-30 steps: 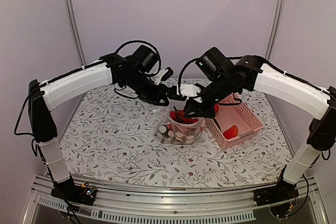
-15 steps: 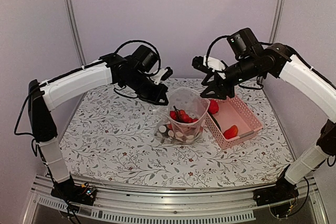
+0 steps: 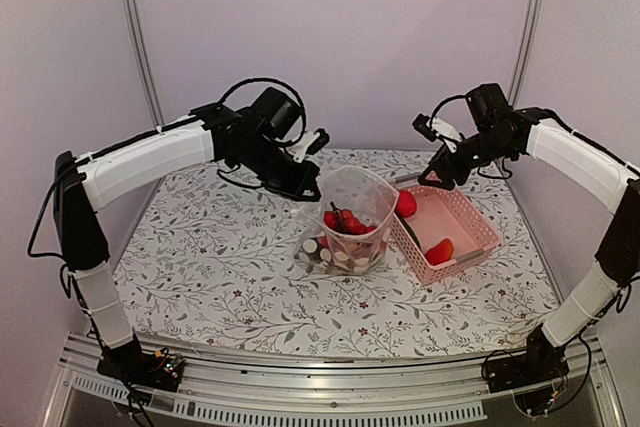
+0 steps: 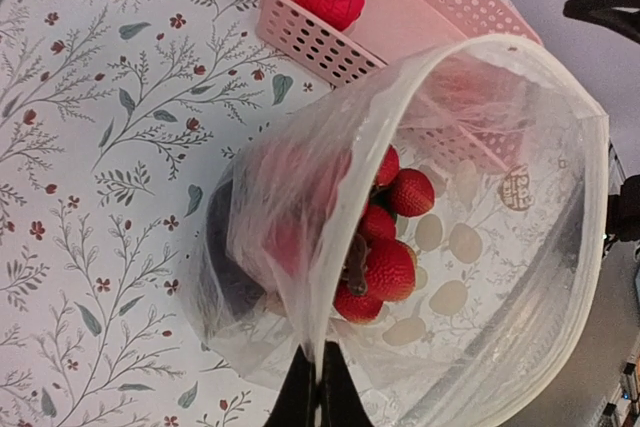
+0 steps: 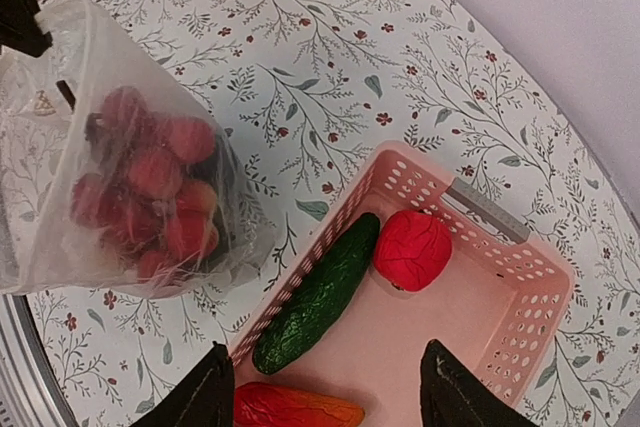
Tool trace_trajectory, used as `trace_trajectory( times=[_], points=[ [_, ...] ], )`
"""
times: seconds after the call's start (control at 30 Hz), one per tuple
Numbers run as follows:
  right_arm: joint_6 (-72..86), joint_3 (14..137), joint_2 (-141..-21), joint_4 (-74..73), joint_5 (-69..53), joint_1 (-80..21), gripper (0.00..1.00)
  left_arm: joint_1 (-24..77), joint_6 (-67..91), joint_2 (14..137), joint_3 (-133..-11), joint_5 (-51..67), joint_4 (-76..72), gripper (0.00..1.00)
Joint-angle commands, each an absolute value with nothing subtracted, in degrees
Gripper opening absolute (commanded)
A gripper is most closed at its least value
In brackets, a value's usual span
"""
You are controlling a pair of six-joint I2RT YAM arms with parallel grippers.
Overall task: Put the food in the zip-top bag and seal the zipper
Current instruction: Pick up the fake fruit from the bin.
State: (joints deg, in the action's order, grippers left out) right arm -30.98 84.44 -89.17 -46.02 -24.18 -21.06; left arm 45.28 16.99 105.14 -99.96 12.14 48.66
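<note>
The clear zip-top bag stands open in the middle of the table. In the left wrist view it holds a cluster of red fruits and a dark eggplant, and its zipper runs along the mouth. My left gripper is shut on the bag's near rim, as the left wrist view shows. My right gripper is open and empty above the pink basket. Below its fingers lie a green piece, a red round fruit and a red-orange piece.
The pink lattice basket sits just right of the bag, almost touching it. The floral tablecloth covers the table. Metal posts and a wall stand behind.
My right gripper has drawn back from the bag's mouth, moving right to above the basket. The red cluster stays in the bag. The left arm has not moved.
</note>
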Motion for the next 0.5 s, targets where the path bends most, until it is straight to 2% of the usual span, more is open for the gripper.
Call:
trace_trajectory(
  times=[0.0, 0.47],
  points=[
    [-28.31, 81.62, -93.08, -40.12, -19.44, -20.1, 0.64, 44.69, 15.91, 104.85, -98.58, 12.48, 47.46, 0.0],
    [-23.15, 91.5, -112.09, -39.57, -16.2, -18.71, 0.68, 44.67, 15.8, 102.51, -97.39, 11.77, 46.76, 0.0]
  ],
)
